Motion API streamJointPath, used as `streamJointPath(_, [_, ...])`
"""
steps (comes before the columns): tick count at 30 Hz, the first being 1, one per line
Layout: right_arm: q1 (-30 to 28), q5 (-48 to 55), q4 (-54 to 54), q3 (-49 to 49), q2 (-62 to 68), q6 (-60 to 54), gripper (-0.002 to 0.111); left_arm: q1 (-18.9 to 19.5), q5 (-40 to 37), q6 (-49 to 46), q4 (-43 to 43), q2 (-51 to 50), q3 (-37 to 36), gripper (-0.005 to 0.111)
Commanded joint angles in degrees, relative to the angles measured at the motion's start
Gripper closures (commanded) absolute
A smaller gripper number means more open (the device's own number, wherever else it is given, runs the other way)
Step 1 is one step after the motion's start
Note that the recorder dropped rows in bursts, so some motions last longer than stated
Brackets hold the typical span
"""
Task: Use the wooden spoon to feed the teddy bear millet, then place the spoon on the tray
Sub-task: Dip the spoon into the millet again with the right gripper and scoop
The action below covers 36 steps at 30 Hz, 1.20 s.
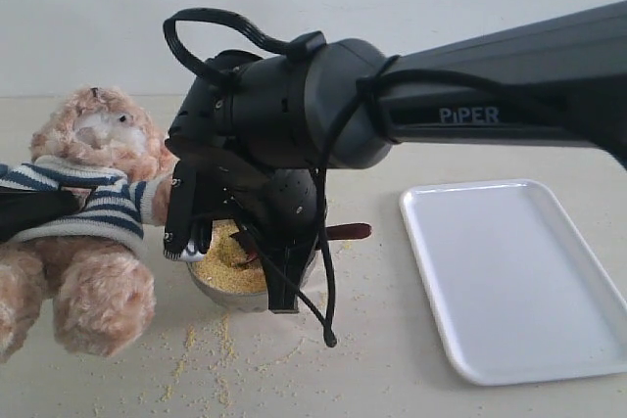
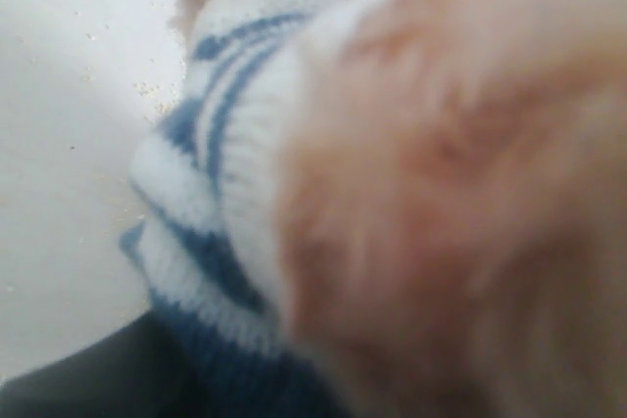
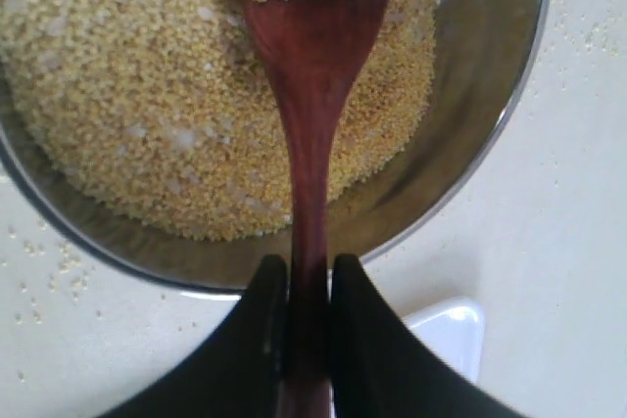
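right end effector [image 3: 306, 271] is clamped tight on the slim handle of the wooden spoon [image 3: 313, 66], and the spoon's oval bowl is down in the millet [image 3: 147, 115] with a little clump of grains sitting on it. the millet is heaped in a steel bowl [image 3: 495, 95] on the counter [image 1: 392, 369], just beside the teddy bear [image 1: 98, 144], who sits at the counter's left edge. loose grains [image 1: 201, 354] are strewn in front of the bowl. the white tray [image 1: 509, 281] lies toward the right edge, apart from the bowl. left end effector [image 1: 49, 209] is against the bear's striped shirt; whether it grips, i cannot tell.
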<state>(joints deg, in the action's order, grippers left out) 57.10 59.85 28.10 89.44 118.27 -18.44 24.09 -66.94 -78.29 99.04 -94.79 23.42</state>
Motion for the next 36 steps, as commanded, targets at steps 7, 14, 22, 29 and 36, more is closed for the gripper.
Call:
streamJointPath(7, [0.0,6.0,4.1,-0.2,-0.4,1.0,0.108,0.3,-0.1,-1.2,0.9,0.2,0.3,0.102])
streamJointPath(14, [0.0,6.3,6.9,-0.2,-0.5,3.4,0.108,0.3,0.8,-1.2,0.9,0.2,0.3,0.102])
streamJointPath(22, [0.0,6.0,6.4,-0.2,-1.9,5.0,0.108,0.3,1.3,-1.2,0.9,0.2,0.3,0.102])
streamJointPath(29, [0.0,6.0,2.7,-0.2,-2.6,6.4,0.108,0.3,1.6,-1.2,0.9,0.2,0.3,0.102])
streamJointPath(36, [0.0,4.2,2.1,-0.2,-3.1,10.9,0.108,0.3,1.6,-1.7,0.9,0.2,0.3,0.102])
